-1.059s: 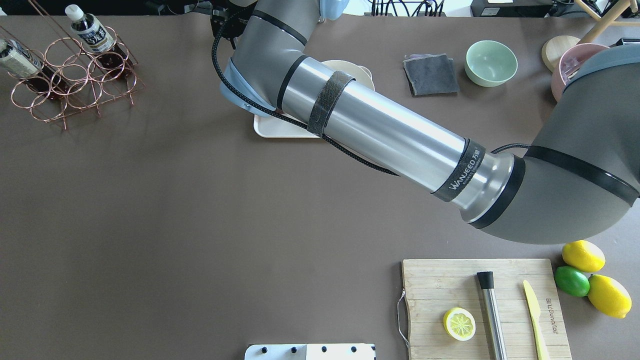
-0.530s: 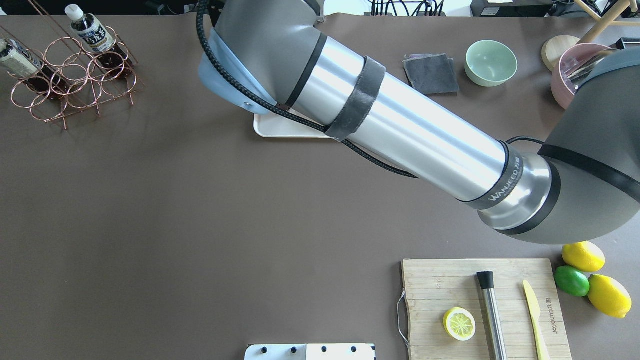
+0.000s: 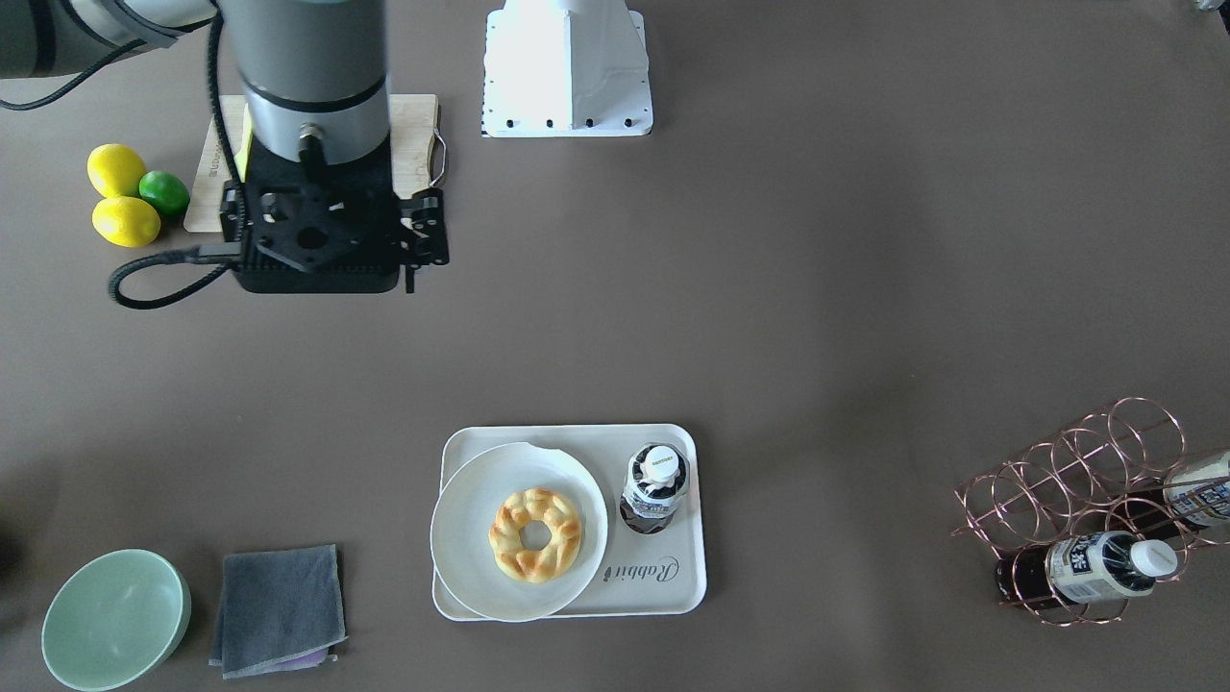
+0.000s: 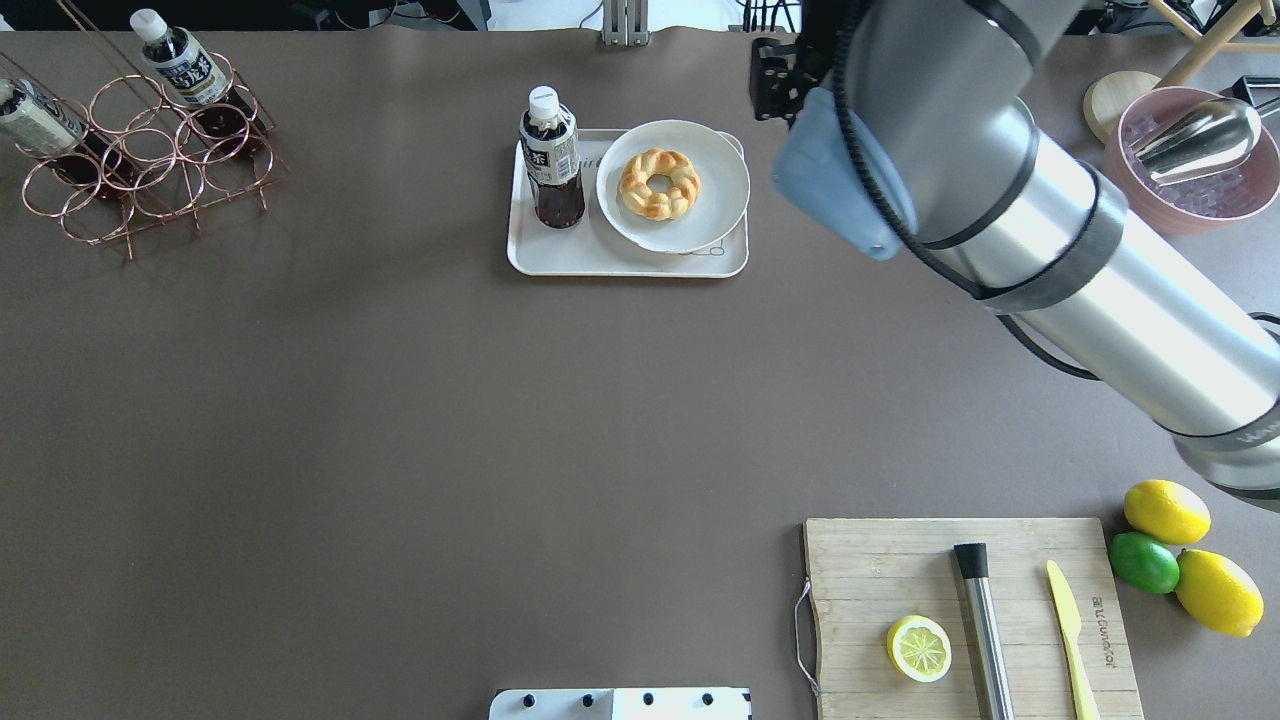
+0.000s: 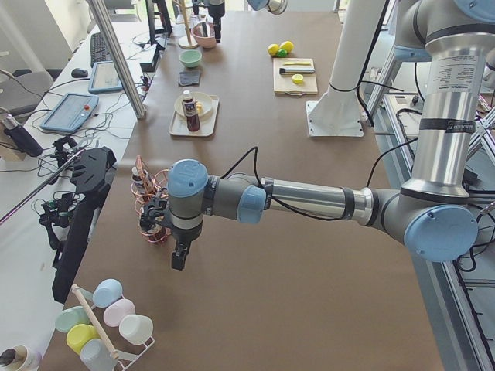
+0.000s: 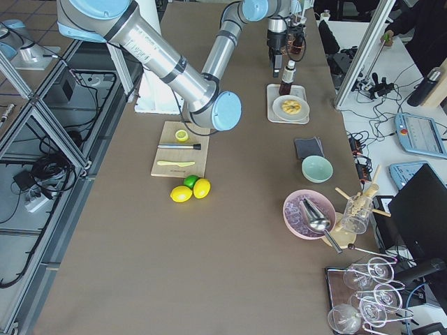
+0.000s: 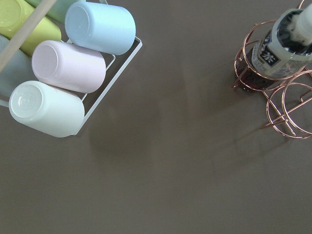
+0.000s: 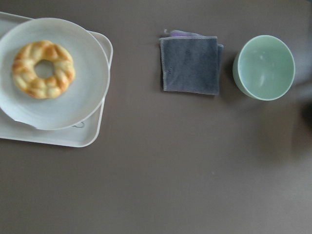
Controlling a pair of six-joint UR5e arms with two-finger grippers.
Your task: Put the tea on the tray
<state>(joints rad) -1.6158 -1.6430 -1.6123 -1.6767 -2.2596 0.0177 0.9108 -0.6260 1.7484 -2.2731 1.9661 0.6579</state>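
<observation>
The tea [image 4: 551, 160] stands upright on the left part of the cream tray [image 4: 560, 258], with nothing touching it; it also shows in the front view [image 3: 655, 485] beside the "Rabbit" script on the tray [image 3: 663, 591]. Two alike bottles [image 4: 185, 70] [image 4: 35, 115] lie in the copper ring rack [image 4: 150, 165]. My right arm's wrist [image 3: 317, 231] is high and off to the right of the tray. Its gripper [image 6: 275, 70] shows only from the side, so I cannot tell its state. My left gripper [image 5: 179, 261] hangs beside the rack; I cannot tell its state either.
A round plate [image 4: 722, 195] with a braided doughnut [image 4: 660, 183] fills the tray's right part. A grey cloth [image 8: 191, 63] and a green bowl [image 8: 263, 67] lie to its right. A cutting board [image 4: 870, 560], lemons [image 4: 1165, 512] and a cup rack [image 7: 73, 73] are farther off.
My right arm has swung up and to the right, away from the tray. The tea bottle and the plate it covered now show on the tray.
</observation>
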